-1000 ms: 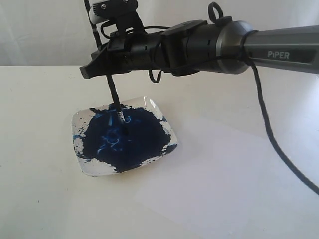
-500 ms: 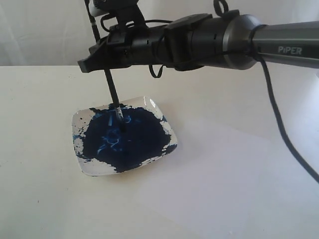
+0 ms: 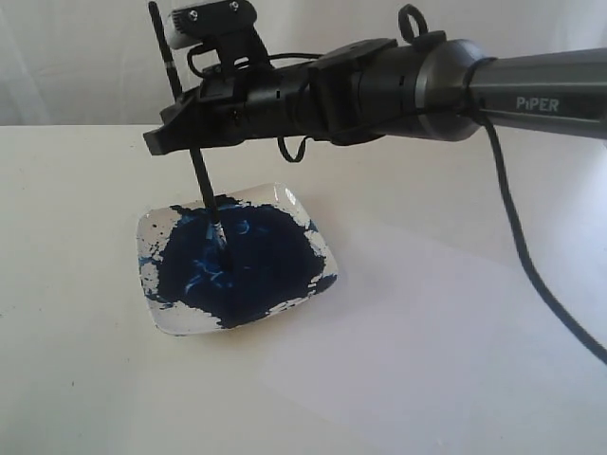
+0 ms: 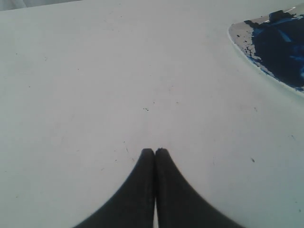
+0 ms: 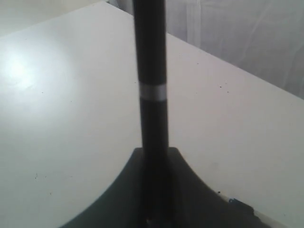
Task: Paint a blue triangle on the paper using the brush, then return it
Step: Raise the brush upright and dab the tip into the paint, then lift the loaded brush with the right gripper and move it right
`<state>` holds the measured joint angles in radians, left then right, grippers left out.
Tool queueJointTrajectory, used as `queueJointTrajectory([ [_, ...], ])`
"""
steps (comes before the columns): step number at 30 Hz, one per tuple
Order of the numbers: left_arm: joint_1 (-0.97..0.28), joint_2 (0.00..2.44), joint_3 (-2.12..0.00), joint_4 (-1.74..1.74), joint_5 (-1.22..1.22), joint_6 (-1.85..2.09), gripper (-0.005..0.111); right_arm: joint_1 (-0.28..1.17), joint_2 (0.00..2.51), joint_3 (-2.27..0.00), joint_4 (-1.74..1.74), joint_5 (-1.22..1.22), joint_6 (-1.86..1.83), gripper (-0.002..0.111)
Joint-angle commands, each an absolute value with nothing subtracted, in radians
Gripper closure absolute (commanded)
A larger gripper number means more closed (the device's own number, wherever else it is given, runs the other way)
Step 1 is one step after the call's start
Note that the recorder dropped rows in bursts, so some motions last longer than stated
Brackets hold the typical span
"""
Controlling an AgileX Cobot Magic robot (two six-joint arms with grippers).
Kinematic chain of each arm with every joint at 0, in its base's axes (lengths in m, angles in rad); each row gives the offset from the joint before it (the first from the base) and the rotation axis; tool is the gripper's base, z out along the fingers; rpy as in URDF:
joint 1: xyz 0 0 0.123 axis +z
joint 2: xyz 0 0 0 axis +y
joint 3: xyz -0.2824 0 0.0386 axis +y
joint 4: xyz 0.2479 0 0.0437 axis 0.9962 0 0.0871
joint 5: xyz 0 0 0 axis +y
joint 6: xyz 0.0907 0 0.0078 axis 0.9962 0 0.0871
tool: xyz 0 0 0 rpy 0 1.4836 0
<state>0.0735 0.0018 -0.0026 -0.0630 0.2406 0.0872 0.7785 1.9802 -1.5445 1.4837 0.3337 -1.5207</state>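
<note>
The brush [image 3: 203,190] stands nearly upright, its tip dipped in the dark navy paint of the clear square dish [image 3: 285,197]. My right gripper [image 3: 171,136] reaches in from the right above the dish and is shut on the brush's handle. In the right wrist view the black brush [image 5: 152,57] with its white band rises from between the closed fingers of the gripper [image 5: 154,153]. The paper [image 3: 446,332] lies flat to the right of the dish. No blue triangle shows on it. My left gripper [image 4: 155,151] is shut and holds nothing, well above bare table.
The dish edge [image 4: 247,45] shows at the corner of the left wrist view, well away from the left gripper. A black cable [image 3: 517,246] hangs from the right arm over the paper. A pale backdrop rises behind the table.
The right gripper has shifted slightly left and down with the brush. The brush tip has slid a little through the paint in the dish.
</note>
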Motion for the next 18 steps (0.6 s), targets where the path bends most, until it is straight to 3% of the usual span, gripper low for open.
queueJointTrajectory([
  [1, 0.077, 0.000, 0.000, -0.073, 0.247, 0.087, 0.107, 0.776, 1.893, -1.545, 1.462, 0.344, -1.515, 0.103],
  [10, 0.077, 0.000, 0.000, -0.073, 0.247, 0.087, 0.107, 0.768, 1.678, -1.419, 1.402, 0.426, -1.537, 0.103],
  [18, 0.077, 0.000, 0.000, -0.073, 0.247, 0.087, 0.107, 0.625, 1.404, -1.127, 1.412, 0.432, -1.611, 0.103],
])
